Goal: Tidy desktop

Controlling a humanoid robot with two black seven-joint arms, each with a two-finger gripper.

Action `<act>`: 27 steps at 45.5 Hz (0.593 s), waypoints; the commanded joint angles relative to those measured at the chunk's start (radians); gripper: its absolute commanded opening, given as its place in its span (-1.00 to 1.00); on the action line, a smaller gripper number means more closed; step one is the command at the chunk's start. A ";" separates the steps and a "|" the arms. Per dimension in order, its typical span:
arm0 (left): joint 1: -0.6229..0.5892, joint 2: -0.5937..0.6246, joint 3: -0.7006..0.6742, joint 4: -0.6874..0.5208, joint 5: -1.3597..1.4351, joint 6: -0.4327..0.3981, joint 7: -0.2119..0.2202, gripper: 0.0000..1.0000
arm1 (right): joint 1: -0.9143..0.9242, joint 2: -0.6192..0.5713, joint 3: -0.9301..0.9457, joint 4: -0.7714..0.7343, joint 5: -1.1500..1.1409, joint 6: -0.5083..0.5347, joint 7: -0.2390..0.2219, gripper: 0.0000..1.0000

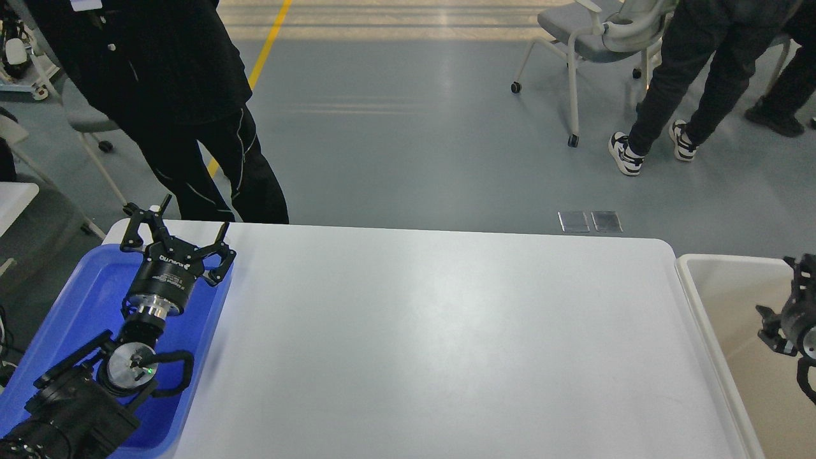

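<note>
Left pincer (173, 223): released, fingers spread, empty, over blue tray (95, 280); risk of clipping its rim
Right pincer (781, 319): state cannot be told, over beige bin (707, 299)
Bench (433, 344): central, between tray and bin
Bystander (159, 95): near far edge; collision risk

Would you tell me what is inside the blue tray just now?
Nothing loose shows in the blue tray; its visible floor is bare. The left gripper, fingers spread, and its arm hang over it, covering part of the floor.
</note>
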 commanded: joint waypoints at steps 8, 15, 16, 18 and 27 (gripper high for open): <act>0.000 0.000 0.000 0.000 0.000 -0.001 0.000 1.00 | -0.139 0.169 0.406 0.198 -0.013 0.149 0.001 1.00; 0.000 0.000 0.000 0.000 0.000 -0.002 0.000 1.00 | -0.148 0.294 0.471 0.202 -0.013 0.190 0.002 1.00; 0.000 0.000 0.000 0.000 0.000 -0.002 0.000 1.00 | -0.148 0.307 0.481 0.204 -0.015 0.198 0.004 1.00; 0.000 0.000 0.000 0.000 0.000 -0.002 0.000 1.00 | -0.153 0.327 0.500 0.206 -0.016 0.213 0.012 1.00; 0.000 0.000 0.000 0.000 0.000 -0.002 0.000 1.00 | -0.159 0.387 0.518 0.215 -0.038 0.249 0.082 1.00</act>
